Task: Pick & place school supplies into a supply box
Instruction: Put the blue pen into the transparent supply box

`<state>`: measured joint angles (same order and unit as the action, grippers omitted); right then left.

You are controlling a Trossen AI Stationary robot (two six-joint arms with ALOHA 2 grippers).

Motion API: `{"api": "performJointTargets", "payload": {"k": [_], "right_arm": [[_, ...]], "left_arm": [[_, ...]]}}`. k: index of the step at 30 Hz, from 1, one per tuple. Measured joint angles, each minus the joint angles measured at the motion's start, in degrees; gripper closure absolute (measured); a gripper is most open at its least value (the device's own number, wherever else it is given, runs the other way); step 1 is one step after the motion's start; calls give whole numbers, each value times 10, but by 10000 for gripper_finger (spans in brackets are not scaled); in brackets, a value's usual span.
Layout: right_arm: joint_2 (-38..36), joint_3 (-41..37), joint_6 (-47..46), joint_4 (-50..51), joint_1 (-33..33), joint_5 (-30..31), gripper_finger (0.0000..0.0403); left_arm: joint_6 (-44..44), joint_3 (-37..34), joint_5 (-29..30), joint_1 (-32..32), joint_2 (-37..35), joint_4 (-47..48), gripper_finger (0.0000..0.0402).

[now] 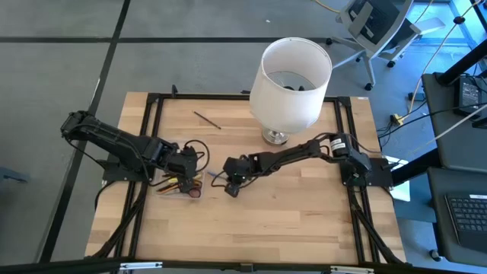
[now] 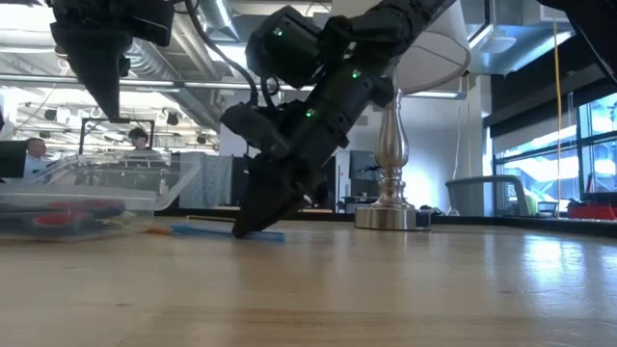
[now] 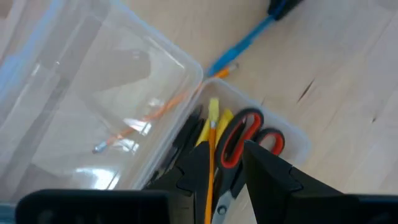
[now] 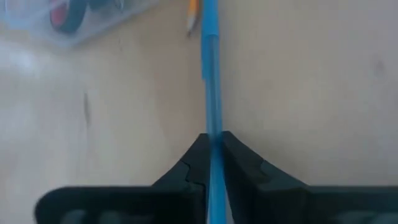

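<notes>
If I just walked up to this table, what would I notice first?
Probably the big white lampshade standing at the table's far edge. Next, the right gripper near the middle, shut on a blue pen lying on the wood. Beside it, the left gripper hovers part open over the clear box with red scissors inside.

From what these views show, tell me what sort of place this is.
Probably a robotics lab inside an open-plan office: a black-framed wooden workbench, rolling office chairs on grey carpet, a desk with a black keyboard, and people seated under exposed ceiling ducts.
</notes>
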<state>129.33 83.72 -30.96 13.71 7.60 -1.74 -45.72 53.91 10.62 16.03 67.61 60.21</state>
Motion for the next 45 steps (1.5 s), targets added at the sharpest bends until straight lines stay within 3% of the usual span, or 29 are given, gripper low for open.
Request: {"api": "performJointTargets", "payload": {"k": [7,13,20,31,45], "right_arm": [[-6,0,0,32,9,-31,371],[-7,0,0,42,21,-31,370],[-8,1,-18,47,33,-33,367],[-9,1,-34,56,56,-38,366],[-9,1,-48,63,56,-55,366]], "left_arm": [[45,0,5,0,1,-70,313],[145,0,22,0,16,-175,313],[225,0,18,0,119,-256,313],[220,0,6,0,264,-276,313],[266,-1,-79,0,284,-301,309]]}}
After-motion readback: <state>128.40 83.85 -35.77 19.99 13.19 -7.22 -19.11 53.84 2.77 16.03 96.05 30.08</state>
